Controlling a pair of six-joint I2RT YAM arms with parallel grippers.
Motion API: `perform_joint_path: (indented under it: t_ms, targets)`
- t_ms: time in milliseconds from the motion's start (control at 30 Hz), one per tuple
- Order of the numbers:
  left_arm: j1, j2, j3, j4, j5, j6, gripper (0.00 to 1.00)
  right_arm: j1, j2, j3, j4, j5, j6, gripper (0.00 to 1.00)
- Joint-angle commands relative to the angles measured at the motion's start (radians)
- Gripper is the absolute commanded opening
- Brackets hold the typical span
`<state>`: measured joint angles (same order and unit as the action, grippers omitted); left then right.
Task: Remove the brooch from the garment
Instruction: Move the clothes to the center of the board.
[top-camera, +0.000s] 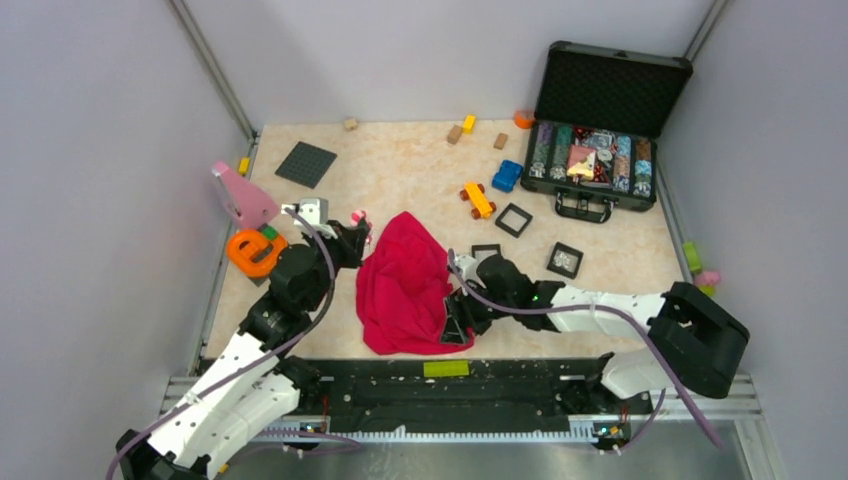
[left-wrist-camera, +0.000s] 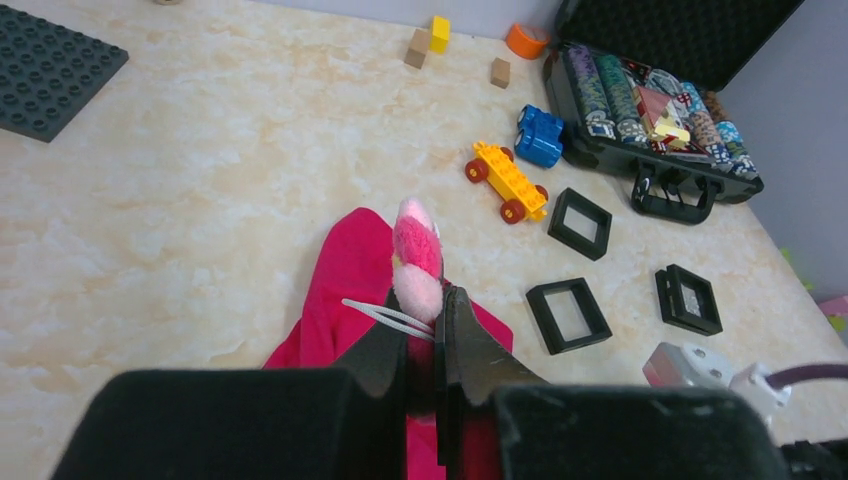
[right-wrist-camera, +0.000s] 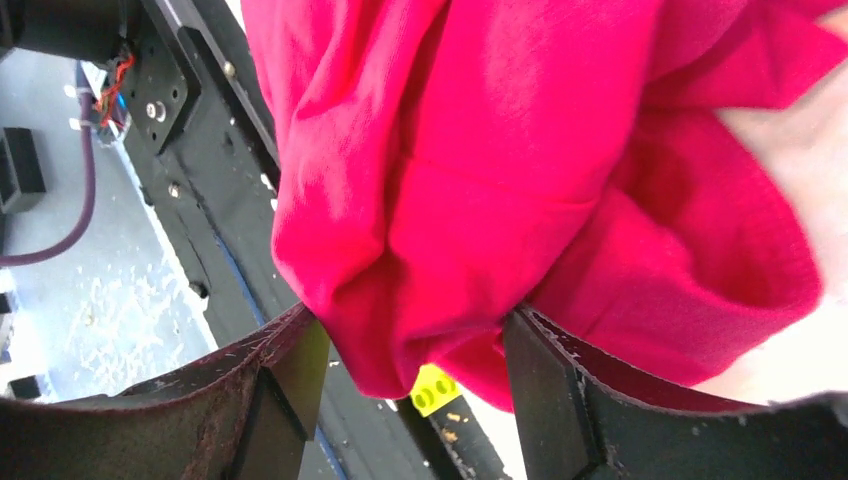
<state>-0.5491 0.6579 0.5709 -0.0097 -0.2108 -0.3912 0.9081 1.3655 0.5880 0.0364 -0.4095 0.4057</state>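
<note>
Open black case (top-camera: 612, 92) full of chips (top-camera: 590, 160), left gripper (left-wrist-camera: 432, 300) pinched tight on fluffy pink brooch (left-wrist-camera: 417, 258) over red cloth (top-camera: 405, 280) edge, right gripper (right-wrist-camera: 410, 340) fingers wide apart with a cloth fold between them

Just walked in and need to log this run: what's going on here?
The left gripper is shut on the pink-and-white brooch, holding it well above the red garment's left edge. The brooch looks free of the cloth. The right gripper sits at the garment's near edge, with its jaws apart and a fold of cloth between them. A yellow toy car and an open case lie farther back.
</note>
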Motion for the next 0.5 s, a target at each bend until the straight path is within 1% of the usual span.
perform_joint_path:
  t_ms: [0,100,200,300,400,467]
  targets:
    - [0.008,-0.025,0.064,-0.077,-0.039,-0.005,0.00,0.076,0.007,0.008,-0.060,0.157,0.085,0.63]
    - [0.010,-0.044,0.084,-0.101,-0.051,0.001,0.00,0.104,0.147,0.115,-0.100,0.291,0.085,0.60]
    - [0.010,-0.052,0.105,-0.138,-0.048,0.008,0.00,0.110,0.274,0.225,-0.066,0.394,0.107,0.53]
    - [0.011,-0.069,0.111,-0.168,-0.047,0.005,0.00,0.101,0.385,0.354,-0.017,0.515,0.097,0.51]
    - [0.011,-0.082,0.099,-0.171,-0.044,-0.001,0.00,0.035,0.514,0.550,0.022,0.500,0.074,0.49]
    - [0.011,-0.084,0.095,-0.179,-0.038,-0.008,0.00,-0.020,0.605,0.694,0.016,0.491,0.071,0.48]
